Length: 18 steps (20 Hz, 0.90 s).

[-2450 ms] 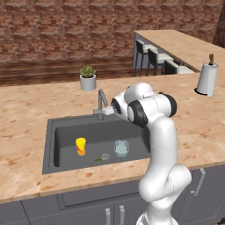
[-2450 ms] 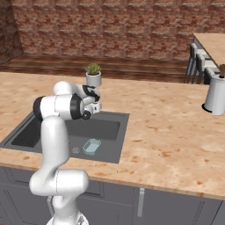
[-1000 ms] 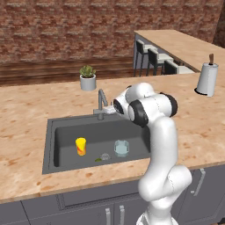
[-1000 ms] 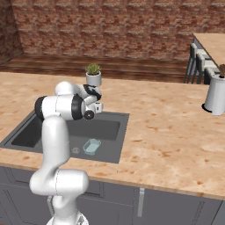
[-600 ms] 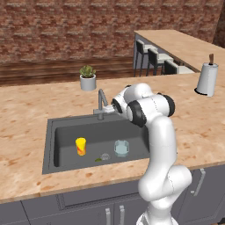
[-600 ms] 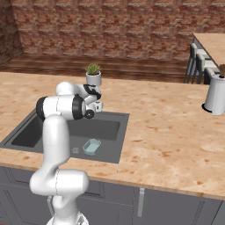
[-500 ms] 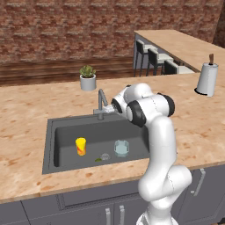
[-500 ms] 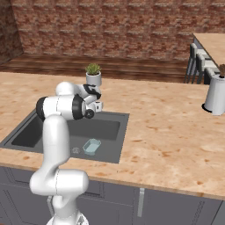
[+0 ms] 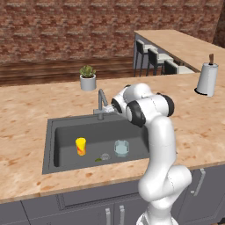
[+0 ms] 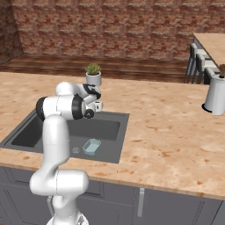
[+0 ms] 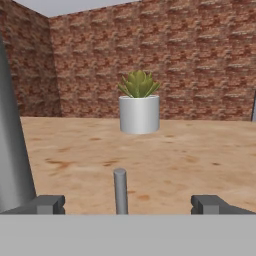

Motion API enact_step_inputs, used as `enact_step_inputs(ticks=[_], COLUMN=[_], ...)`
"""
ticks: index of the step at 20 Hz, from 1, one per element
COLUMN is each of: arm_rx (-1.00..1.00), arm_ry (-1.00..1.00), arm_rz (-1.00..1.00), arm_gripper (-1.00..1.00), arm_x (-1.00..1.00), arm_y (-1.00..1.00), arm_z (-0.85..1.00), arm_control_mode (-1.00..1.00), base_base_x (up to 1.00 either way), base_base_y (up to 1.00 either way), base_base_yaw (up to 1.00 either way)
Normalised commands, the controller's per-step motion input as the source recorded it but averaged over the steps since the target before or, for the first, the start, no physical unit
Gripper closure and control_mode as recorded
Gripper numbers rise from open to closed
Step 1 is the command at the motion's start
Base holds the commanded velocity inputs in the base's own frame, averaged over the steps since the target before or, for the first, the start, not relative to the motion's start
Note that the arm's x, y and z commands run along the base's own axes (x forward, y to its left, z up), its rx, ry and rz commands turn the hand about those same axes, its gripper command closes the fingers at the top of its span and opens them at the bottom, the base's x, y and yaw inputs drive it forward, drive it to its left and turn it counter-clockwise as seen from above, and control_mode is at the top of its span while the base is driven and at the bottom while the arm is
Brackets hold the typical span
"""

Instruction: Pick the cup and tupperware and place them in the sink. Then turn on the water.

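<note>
— Down in the sink, what do you have?

— You have the yellow cup standing upright on the basin floor toward its left, and the pale tupperware to its right, apart from it. From the right base view you can see the tupperware near the front wall of the basin.

— And your gripper?

— Its fingers stand wide apart with nothing between them except a thin grey faucet lever, which rises just left of midway and touches neither tip. You can see the hand level with the faucet, behind the basin.

— What lies past it?

— Straight ahead of your hand, a potted succulent sits on the stone-look counter, before a brick wall. Far right on the counter, you have a paper-towel roll.
</note>
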Motion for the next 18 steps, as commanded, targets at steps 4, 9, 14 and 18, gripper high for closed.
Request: enact_step_inputs(ticks=[4,9,14,18], arm_rx=[0.0,0.0,0.0,0.0], arm_ry=[0.0,0.0,0.0,0.0], arm_rz=[0.0,0.0,0.0,0.0], arm_gripper=[-1.0,-1.0,-1.0,-1.0], arm_x=[0.07,0.08,0.04,0.01], arm_y=[0.0,0.0,0.0,0.0], arm_z=[0.0,0.0,0.0,0.0], arm_control_mode=[-1.0,-1.0,-1.0,-1.0], base_base_x=[0.0,0.0,0.0,0.0], base_base_y=[0.0,0.0,0.0,0.0], base_base_yaw=[0.0,0.0,0.0,0.0])
